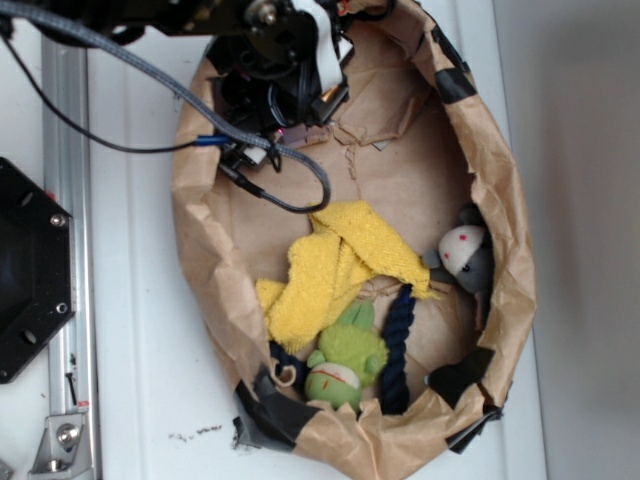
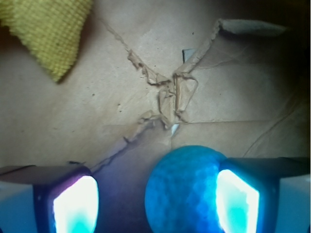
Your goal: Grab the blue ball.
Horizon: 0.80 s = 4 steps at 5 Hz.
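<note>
The blue ball lies on the brown paper floor of the bag, low in the wrist view. My gripper is open around it. The right finger touches the ball's side, while a dark gap separates the ball from the left finger. In the exterior view my gripper reaches down into the top left of the paper bag, and the ball is hidden beneath it.
A yellow cloth lies mid-bag, its corner at the wrist view's top left. A grey plush mouse sits against the right wall. A green plush toy and a navy rope toy lie at the bag's near end. The crumpled bag walls stand all round.
</note>
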### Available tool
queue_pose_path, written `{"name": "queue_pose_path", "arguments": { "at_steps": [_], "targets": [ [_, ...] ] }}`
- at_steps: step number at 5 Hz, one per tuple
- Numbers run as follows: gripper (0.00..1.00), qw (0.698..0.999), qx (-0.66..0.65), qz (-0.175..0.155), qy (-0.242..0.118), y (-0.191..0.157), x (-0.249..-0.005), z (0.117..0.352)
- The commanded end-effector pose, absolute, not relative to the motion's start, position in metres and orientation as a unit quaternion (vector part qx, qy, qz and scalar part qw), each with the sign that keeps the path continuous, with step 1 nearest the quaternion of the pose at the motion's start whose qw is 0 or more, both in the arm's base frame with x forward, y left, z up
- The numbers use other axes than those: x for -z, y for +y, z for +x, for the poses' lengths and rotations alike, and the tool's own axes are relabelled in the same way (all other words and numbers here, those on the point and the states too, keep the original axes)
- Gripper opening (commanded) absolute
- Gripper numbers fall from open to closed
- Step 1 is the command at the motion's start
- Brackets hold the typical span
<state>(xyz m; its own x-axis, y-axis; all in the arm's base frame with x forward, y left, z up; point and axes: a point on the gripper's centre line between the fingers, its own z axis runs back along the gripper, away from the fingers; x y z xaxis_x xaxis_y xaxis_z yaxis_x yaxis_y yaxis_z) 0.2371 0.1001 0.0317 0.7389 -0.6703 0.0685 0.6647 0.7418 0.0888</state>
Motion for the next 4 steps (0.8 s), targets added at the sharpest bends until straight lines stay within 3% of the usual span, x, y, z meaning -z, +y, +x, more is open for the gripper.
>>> {"name": "queue_pose_path", "arguments": {
  "at_steps": [1, 4],
  "targets": [
    [0.0, 0.936, 0.349, 0.04, -0.035, 0.1007, -0.0213, 0.2313],
    [0.0, 0.938, 0.343, 0.048, -0.027, 0.1031, -0.0166, 0.2293]
  ]
}}
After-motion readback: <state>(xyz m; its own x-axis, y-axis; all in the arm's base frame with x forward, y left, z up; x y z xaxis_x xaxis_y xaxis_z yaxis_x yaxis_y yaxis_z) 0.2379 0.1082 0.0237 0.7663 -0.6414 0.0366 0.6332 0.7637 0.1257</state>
